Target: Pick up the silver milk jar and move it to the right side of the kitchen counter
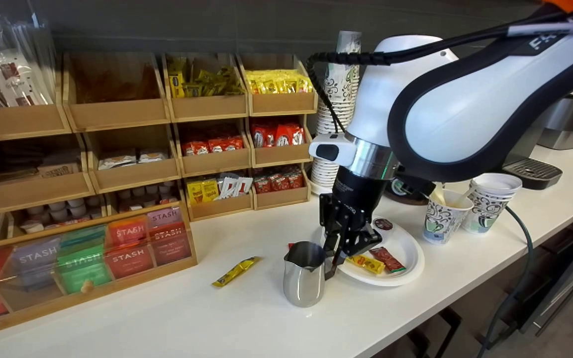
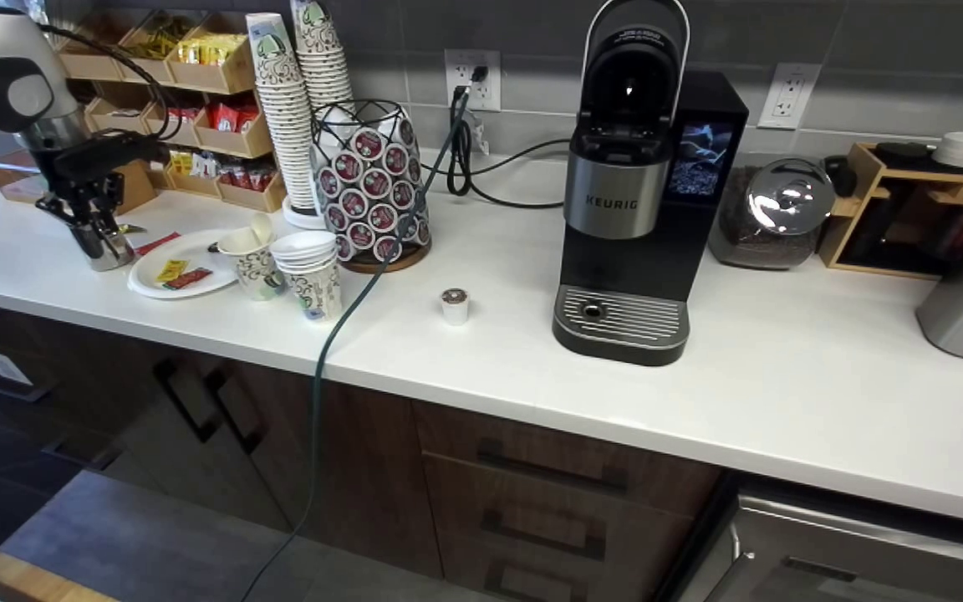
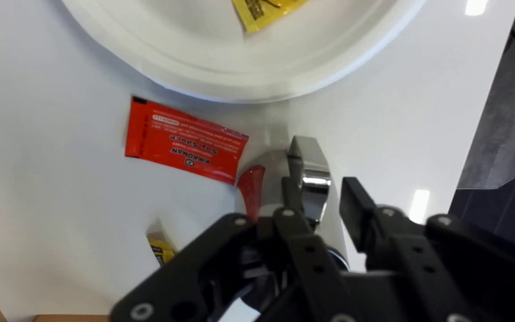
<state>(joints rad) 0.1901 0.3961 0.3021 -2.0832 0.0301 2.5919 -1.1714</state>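
The silver milk jar stands upright on the white kitchen counter, shiny and dark inside. In an exterior view it shows partly behind my fingers. My gripper is pointed down at the jar's handle side. In the wrist view the jar's handle lies between the two fingers of my gripper. The left finger is close beside the handle, between it and the jar's body; whether it touches cannot be told. A gap shows between the handle and the right finger. My fingers hide much of the jar there.
A white plate with packets lies close beside the jar. A red soy sauce packet and a yellow packet lie nearby. Paper cups, a pod rack, a hanging cable and a coffee machine stand further along.
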